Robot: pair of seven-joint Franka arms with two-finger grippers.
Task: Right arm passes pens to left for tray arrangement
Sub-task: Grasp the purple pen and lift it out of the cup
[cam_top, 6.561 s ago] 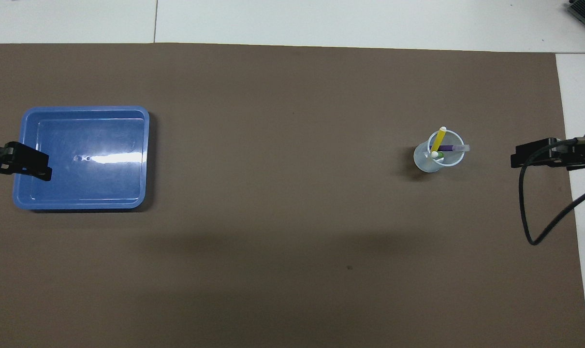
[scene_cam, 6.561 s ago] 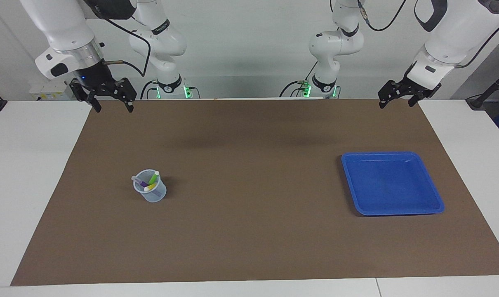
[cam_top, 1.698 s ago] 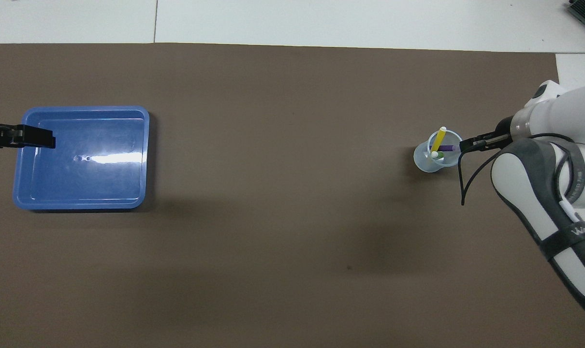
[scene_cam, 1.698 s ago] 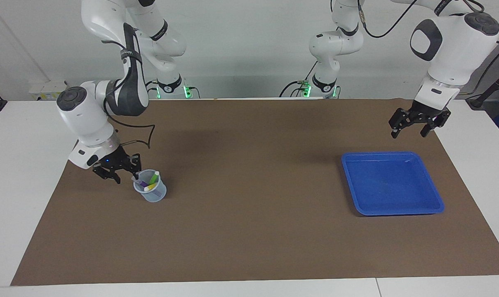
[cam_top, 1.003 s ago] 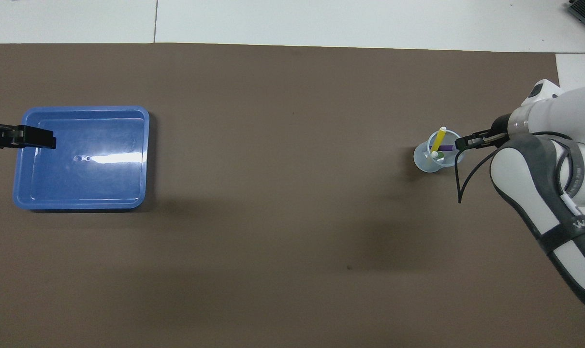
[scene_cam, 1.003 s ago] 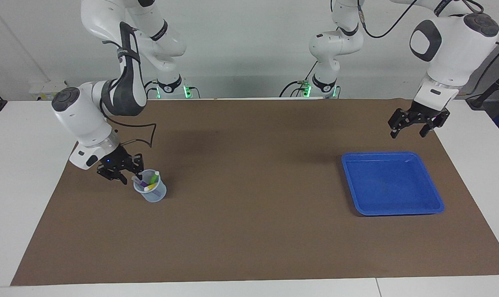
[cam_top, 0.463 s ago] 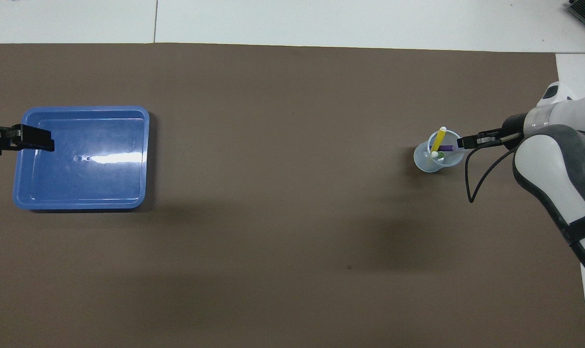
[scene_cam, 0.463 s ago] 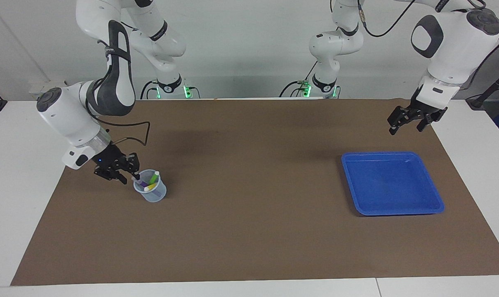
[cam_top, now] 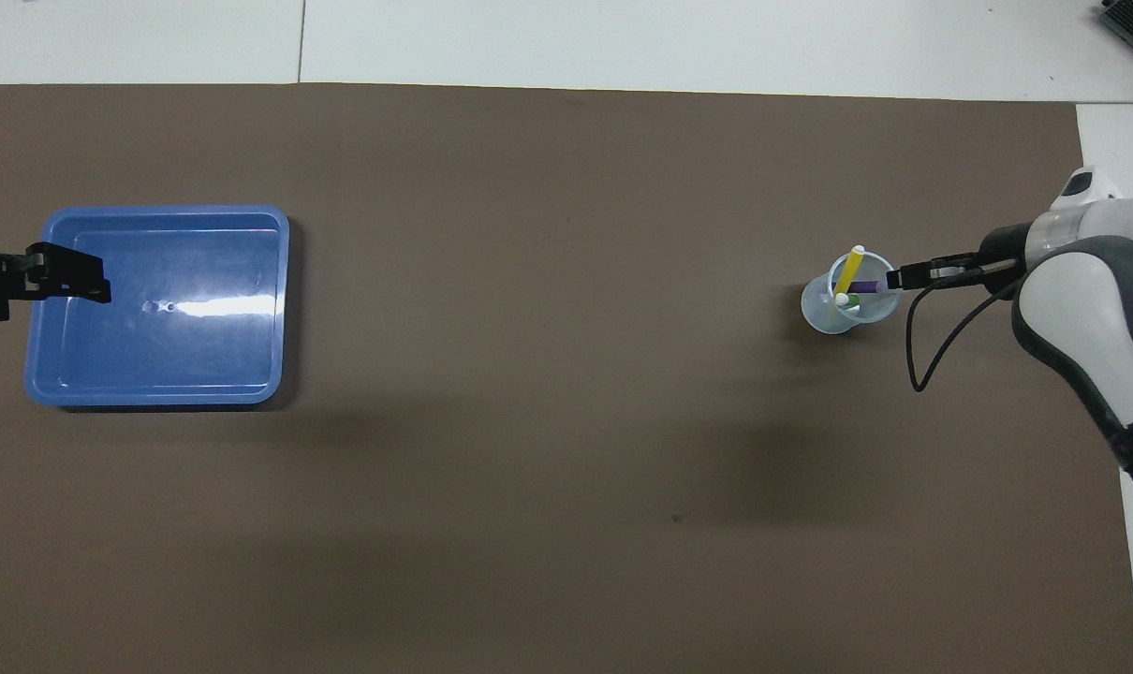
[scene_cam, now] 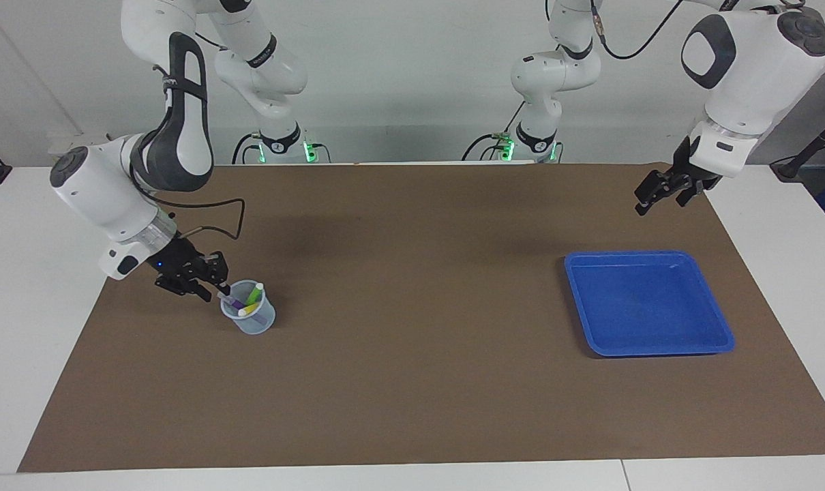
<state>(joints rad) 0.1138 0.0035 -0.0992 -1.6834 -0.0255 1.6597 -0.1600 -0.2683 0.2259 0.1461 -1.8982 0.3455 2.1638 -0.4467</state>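
A small translucent cup stands on the brown mat toward the right arm's end and holds three pens: purple, green and yellow. The cup and the purple, green and yellow pens also show in the overhead view. My right gripper is low beside the cup's rim, at the purple pen's pale end; it covers that end in the overhead view. The blue tray lies empty toward the left arm's end. My left gripper hangs open and empty in the air, over the tray's outer rim.
The brown mat covers most of the white table. A black cable loops down from the right wrist beside the cup. The middle of the mat holds nothing.
The right arm came down from its high rest to the cup, and over the last second its gripper settled at the purple pen's end. The left gripper lowered, then rose slightly and turned.
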